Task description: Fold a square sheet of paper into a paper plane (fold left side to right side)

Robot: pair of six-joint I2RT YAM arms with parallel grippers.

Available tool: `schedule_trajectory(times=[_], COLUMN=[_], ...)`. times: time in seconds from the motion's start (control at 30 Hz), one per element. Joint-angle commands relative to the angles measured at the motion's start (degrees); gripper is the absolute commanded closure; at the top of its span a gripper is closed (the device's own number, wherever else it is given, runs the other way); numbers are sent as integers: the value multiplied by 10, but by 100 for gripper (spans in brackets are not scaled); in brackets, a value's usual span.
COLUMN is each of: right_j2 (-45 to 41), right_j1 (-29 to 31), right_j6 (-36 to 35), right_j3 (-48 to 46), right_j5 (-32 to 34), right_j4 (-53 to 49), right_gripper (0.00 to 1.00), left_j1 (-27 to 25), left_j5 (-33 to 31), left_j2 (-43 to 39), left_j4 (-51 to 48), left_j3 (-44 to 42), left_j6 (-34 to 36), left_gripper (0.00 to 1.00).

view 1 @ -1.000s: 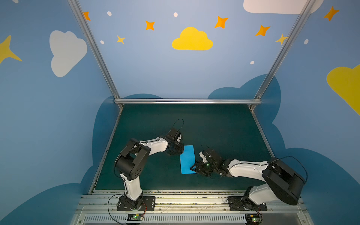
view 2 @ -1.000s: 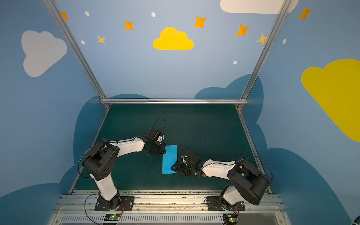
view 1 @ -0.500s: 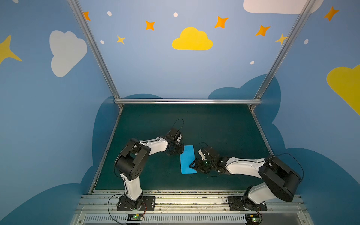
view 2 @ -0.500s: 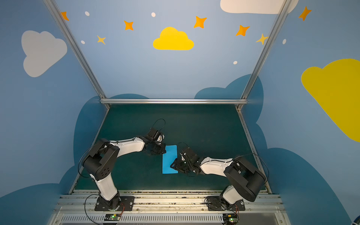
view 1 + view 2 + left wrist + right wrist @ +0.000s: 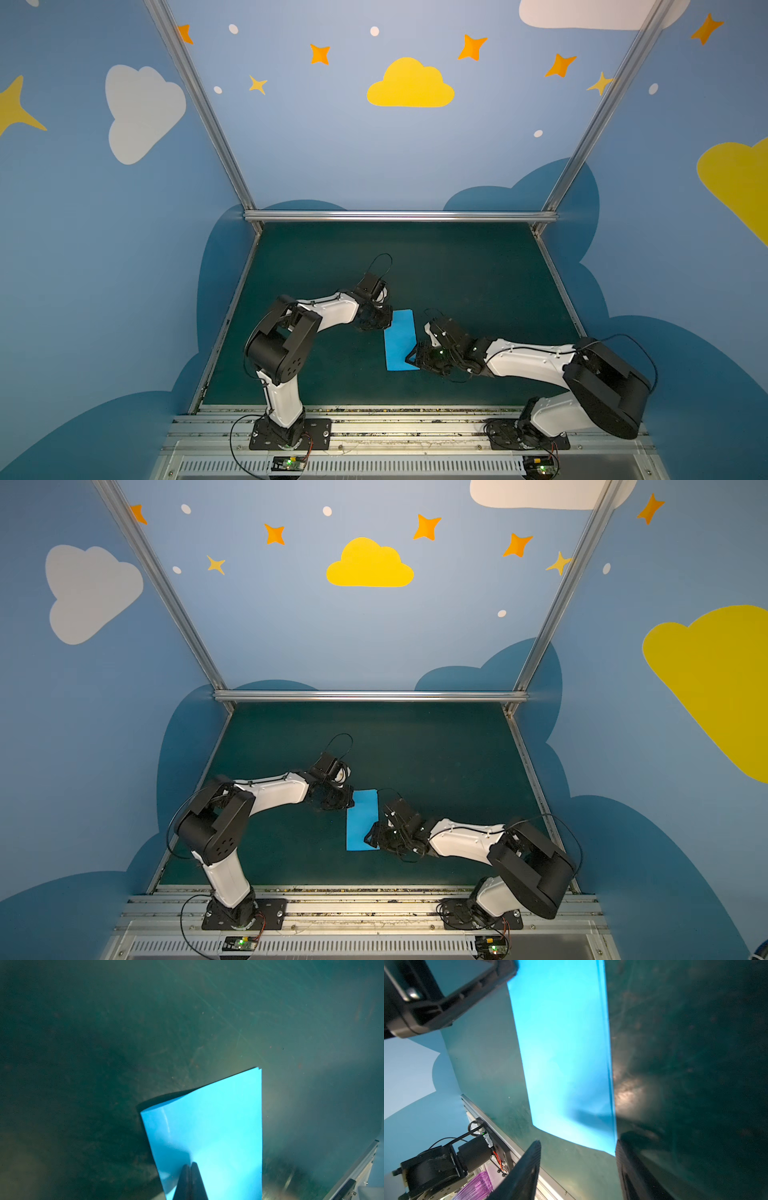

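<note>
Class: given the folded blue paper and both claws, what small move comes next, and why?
Probably keep the shut left claw still on the sky-blue paper sheet and move the right claw a little in over it from the near right corner: the folded edge looks lifted, casting a shadow, while the open right claw sits at the near corner.

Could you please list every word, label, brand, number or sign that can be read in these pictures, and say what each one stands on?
There is no readable text in any view.
The square sheet of paper: plain blue, unmarked.
The back wall: only painted shapes such as the yellow cloud, with no letters.
The small circuit boards at the front edge: any print is too small to read.
</note>
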Motion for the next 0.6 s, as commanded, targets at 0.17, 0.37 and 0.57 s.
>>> schedule_trajectory(times=[0.17, 0.37, 0.57], right_j2=[56, 64, 88], right_j1=[14, -8, -48], right_j6=[3, -17, -60], right_j3=[14, 9, 23], right_j5=[20, 12, -25], right_j4=[0, 51, 102], right_gripper=[40, 40, 40], left_j1=[-1, -1, -1], left_j5=[-3, -1, 0], left_j2=[22, 23, 27], left_j4=[-7, -5, -5], left_j3=[-2, -3, -1], left_j6=[8, 8, 8], left_gripper=[96, 96, 96])
